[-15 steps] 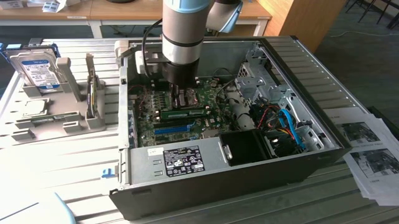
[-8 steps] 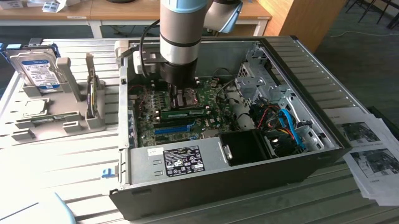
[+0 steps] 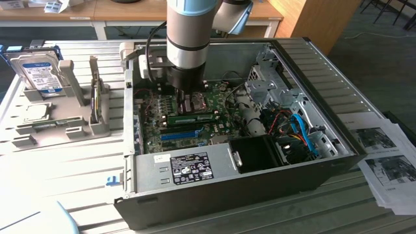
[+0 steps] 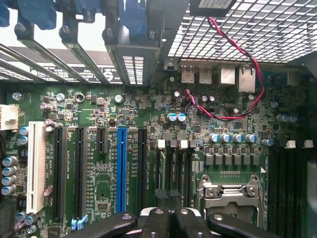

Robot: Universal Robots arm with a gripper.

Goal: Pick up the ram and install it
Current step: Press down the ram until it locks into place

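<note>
The ram [image 3: 192, 118], a narrow green stick with black chips, stands on edge on the motherboard. It sits between the blue slot [image 3: 179, 135] and the processor socket [image 3: 195, 102]. My gripper [image 3: 188, 106] hangs straight down inside the open computer case, just above the ram; I cannot tell whether it touches the stick. In the wrist view the black fingertips [image 4: 153, 220] of the gripper [image 4: 168, 218] are pressed together. They hover over the black memory slots [image 4: 171, 168] beside the blue slot [image 4: 121, 168], and nothing shows between them.
A silver hard drive [image 3: 38, 73] stands in a grey holder [image 3: 71, 127] at the exterior view's left. The case wall [image 3: 215, 195] and the drive cage [image 3: 266, 78] hem in the arm. Blue cables [image 3: 302, 131] and a red-black wire [image 4: 237, 113] lie inside. Papers [image 3: 390, 163] lie at the right.
</note>
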